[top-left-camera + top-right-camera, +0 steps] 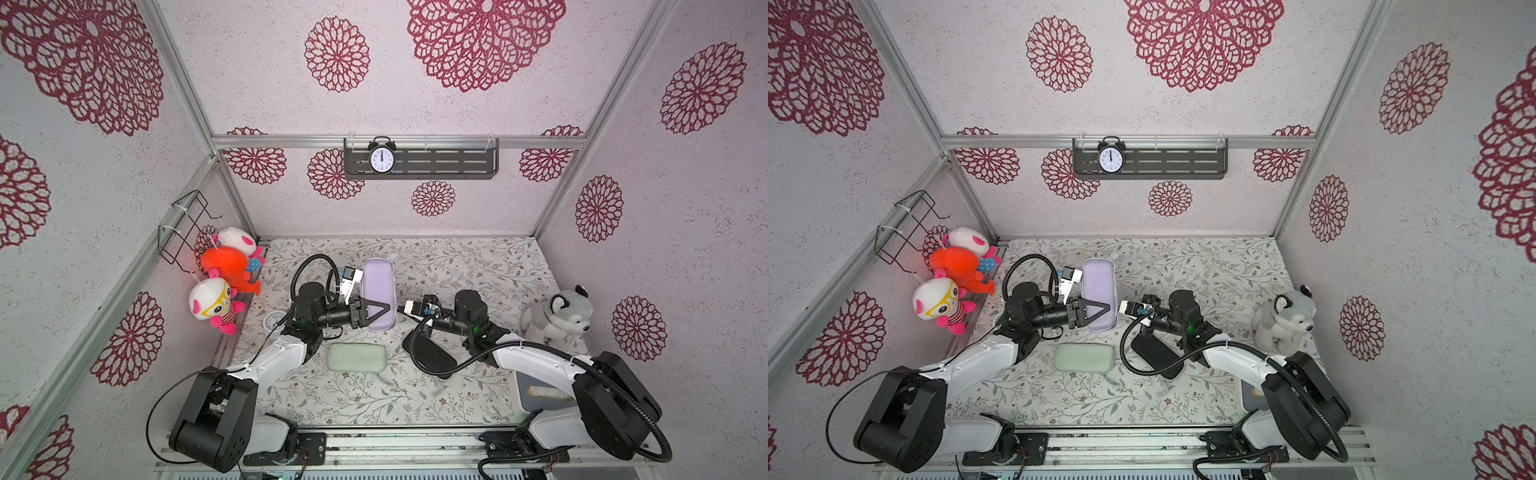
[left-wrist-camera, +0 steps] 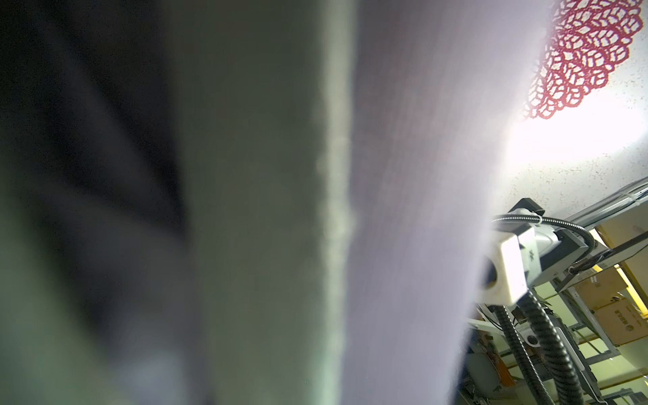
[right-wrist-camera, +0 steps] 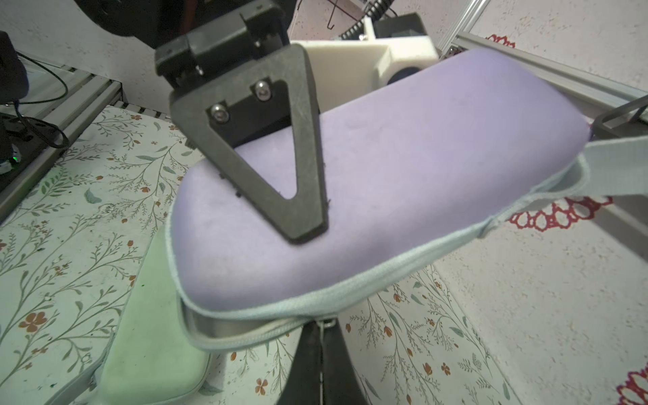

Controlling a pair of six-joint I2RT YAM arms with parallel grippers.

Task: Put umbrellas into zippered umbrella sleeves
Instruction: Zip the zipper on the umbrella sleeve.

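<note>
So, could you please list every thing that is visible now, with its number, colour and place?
lilac sleeve: one, lilac, held up above the middle of the table, zip partly open
mint green sleeve: one, mint green, front centre
black sleeve: one, black, under the right arm
alarm clock: one, black with white face, on the grey shelf, back wall
small white clock: one, table, behind the left arm
plush dolls: three, two white-pink, one orange, left wall
wire basket: one, black, left wall
husky plush: one, grey-white, table's right edge
umbrellas: none visible
left gripper: black, clamped across the lilac sleeve
right gripper: black, shut on its zip pull
</note>
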